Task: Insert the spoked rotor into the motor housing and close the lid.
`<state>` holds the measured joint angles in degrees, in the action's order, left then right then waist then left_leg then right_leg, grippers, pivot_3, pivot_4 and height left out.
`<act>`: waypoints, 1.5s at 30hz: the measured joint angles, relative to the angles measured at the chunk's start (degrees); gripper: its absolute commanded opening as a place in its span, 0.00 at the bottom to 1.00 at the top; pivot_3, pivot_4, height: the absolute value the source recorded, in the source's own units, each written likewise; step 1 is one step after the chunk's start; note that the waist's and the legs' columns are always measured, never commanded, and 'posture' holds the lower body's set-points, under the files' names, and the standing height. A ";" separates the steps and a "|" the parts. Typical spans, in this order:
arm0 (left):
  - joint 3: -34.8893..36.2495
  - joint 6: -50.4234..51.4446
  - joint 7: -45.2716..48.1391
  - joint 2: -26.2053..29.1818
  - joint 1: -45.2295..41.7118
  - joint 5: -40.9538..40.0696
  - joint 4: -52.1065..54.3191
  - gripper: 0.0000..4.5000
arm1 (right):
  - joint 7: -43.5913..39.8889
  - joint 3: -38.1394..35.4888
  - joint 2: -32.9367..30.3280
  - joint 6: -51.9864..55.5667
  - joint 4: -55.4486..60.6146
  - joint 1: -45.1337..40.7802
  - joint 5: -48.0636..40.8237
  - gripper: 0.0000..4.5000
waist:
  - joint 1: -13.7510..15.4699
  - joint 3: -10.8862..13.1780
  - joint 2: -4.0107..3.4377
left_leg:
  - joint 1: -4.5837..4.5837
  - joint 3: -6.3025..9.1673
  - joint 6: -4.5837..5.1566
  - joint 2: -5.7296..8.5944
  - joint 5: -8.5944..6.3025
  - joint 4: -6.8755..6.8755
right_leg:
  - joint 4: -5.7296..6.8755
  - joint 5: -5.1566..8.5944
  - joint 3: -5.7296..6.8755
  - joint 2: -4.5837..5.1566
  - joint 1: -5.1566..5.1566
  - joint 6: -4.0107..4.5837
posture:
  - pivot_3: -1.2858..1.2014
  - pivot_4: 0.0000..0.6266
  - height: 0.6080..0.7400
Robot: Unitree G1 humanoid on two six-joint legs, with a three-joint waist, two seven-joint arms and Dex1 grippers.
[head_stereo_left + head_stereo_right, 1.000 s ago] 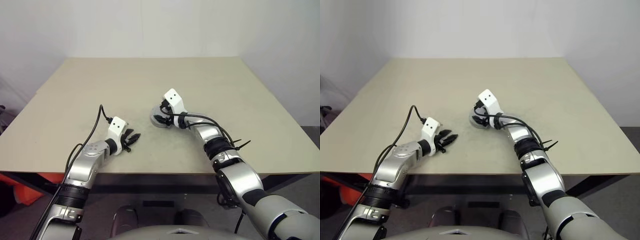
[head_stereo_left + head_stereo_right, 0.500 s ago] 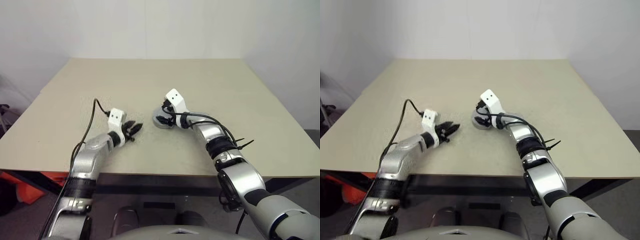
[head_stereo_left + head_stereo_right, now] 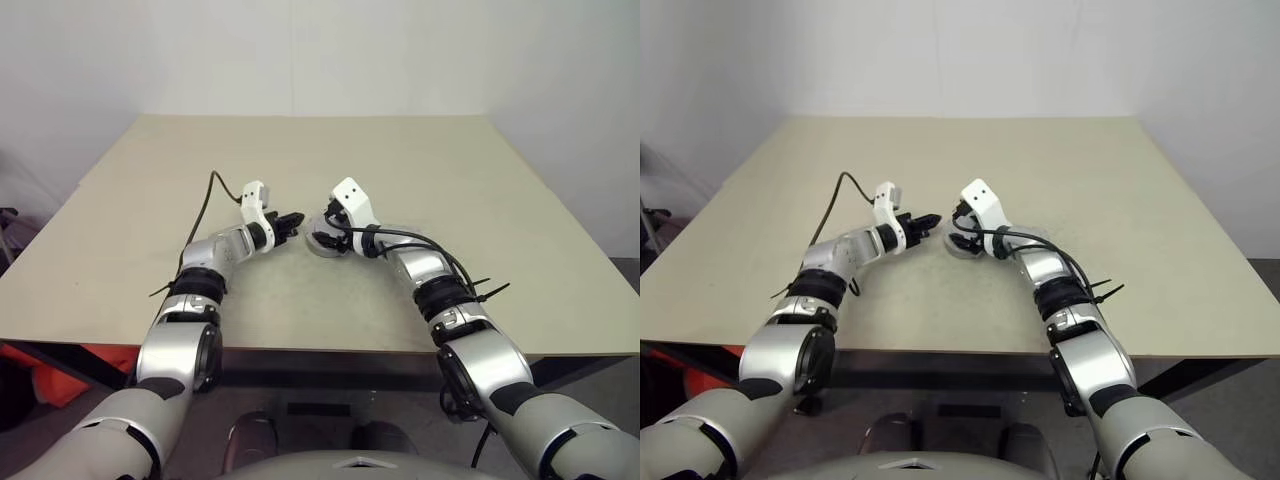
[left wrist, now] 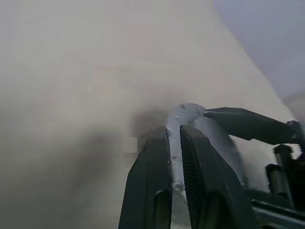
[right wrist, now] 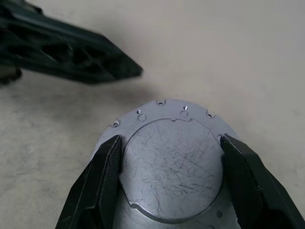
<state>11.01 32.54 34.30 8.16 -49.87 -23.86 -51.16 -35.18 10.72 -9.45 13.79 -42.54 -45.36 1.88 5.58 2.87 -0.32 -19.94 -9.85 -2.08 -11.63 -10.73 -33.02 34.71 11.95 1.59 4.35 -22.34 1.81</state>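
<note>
Table (image 3: 150, 180): beige, carrying a single grey metal assembly near its middle.
Assembly (image 5: 171, 167): a round grey disc with a scratched flat top plate and small holes around its rim. This reads as the lid sitting on the motor housing; no copper windings and no spoked rotor are visible, so the housing proper appears hidden under the plate.
Location: seen from the head, the assembly (image 3: 322, 240) lies close to table centre, with the right arm reaching in from about 5 o'clock and the left arm from about 8 o'clock.
Right pincer (image 5: 171, 148): spread wide, its two black fingers (image 5: 102, 176) lying against opposite edges of the disc and bracing it on the table.
Left pincer (image 4: 174, 136): fingers pressed together with nothing between them, tips pointing at the disc's rim at about 9 o'clock. They are very near it, but contact cannot be confirmed.
Left pincer in the head view (image 3: 290, 222): just beside the disc, low over the table.
Step in hand: judged to be lid closing, with the rotor apparently inside already.
Next move: probably a press or nudge by the closed left tips to seat the lid flush, while the right pincer opens and lets go of the disc.
Risk: a sideways push could shift the plate off alignment.
</note>
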 measured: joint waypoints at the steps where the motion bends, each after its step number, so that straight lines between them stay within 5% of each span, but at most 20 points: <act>1: 0.02 -0.48 0.75 -0.12 -1.12 0.12 -2.38 0.10 | 0.05 0.00 -0.07 0.09 0.41 0.25 0.00 0.70 | 0.05 0.00 0.00 | -0.01 0.00 0.00 0.00 0.00 0.01 | -0.02 0.00 0.01 0.00 0.00 0.00 | 0.52 0.00 1.00; 15: -1.42 -4.38 2.83 -1.75 -4.51 4.80 -9.83 0.10 | 0.45 -0.97 -0.56 2.81 3.06 1.32 -0.33 0.70 | 0.40 0.01 0.01 | 0.05 0.02 0.09 0.29 -0.05 0.10 | -0.07 0.23 0.04 0.35 0.12 -0.39 | 0.52 0.00 1.00; 16: -1.42 -4.33 2.99 -1.77 -4.51 4.87 -9.79 0.10 | 0.18 -1.06 -0.70 3.04 3.46 1.39 -0.58 0.86 | 0.44 0.01 0.01 | 0.04 0.02 0.10 0.30 -0.06 0.11 | -0.07 0.24 0.04 0.36 0.12 -0.40 | 0.52 0.00 1.00; 18: -1.43 -4.21 3.27 -1.76 -4.49 4.99 -9.73 0.10 | -0.69 -1.17 -1.54 3.85 4.45 1.81 -0.91 1.00 | 0.53 0.02 0.02 | 0.03 0.02 0.11 0.34 -0.07 0.17 | -0.10 0.23 0.04 0.39 0.12 -0.38 | 0.52 0.00 1.00; 25: -1.42 -3.31 4.22 -2.18 -4.43 5.02 -8.75 0.10 | -3.57 -1.83 -5.08 9.89 16.19 7.10 -2.94 1.00 | 0.90 0.14 0.09 | -0.11 0.04 0.25 0.69 -0.14 0.39 | -0.16 0.21 0.04 0.69 0.03 -0.34 | 0.52 0.00 1.00; 30: -1.42 -3.27 4.40 -2.73 -4.39 5.02 -8.34 0.10 | -3.22 -9.96 -5.58 24.37 28.09 8.79 -11.78 1.00 | 1.61 0.48 0.20 | -0.16 0.01 0.38 0.74 -0.21 0.42 | -0.21 0.25 0.03 0.74 -0.04 -0.40 | 0.52 0.00 1.00; 36: -1.43 -3.27 4.59 -3.72 -4.17 5.02 -7.41 0.10 | 6.81 -23.30 -4.45 42.09 27.43 8.21 -18.85 1.00 | 2.04 0.49 0.21 | -0.17 -0.01 0.26 0.87 -0.14 0.58 | -0.29 0.32 0.02 0.85 -0.02 -0.48 | 0.52 0.00 1.00; 45: -1.48 -3.17 5.19 -3.90 -3.91 5.24 -6.80 0.10 | 14.66 -33.44 -0.42 55.32 29.81 10.29 -25.31 1.00 | 2.10 0.50 0.18 | -0.10 0.00 0.07 0.88 -0.04 0.77 | -0.39 0.36 0.04 0.85 0.02 -0.55 | 0.52 0.00 1.00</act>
<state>9.52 29.37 39.49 4.26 -53.79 -18.62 -57.95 -20.52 -22.72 -9.87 69.10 -12.73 -35.06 -23.44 7.68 3.36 -0.14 -20.04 -9.84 -2.01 -10.75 -10.77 -32.25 34.32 12.32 1.63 5.20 -22.32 1.26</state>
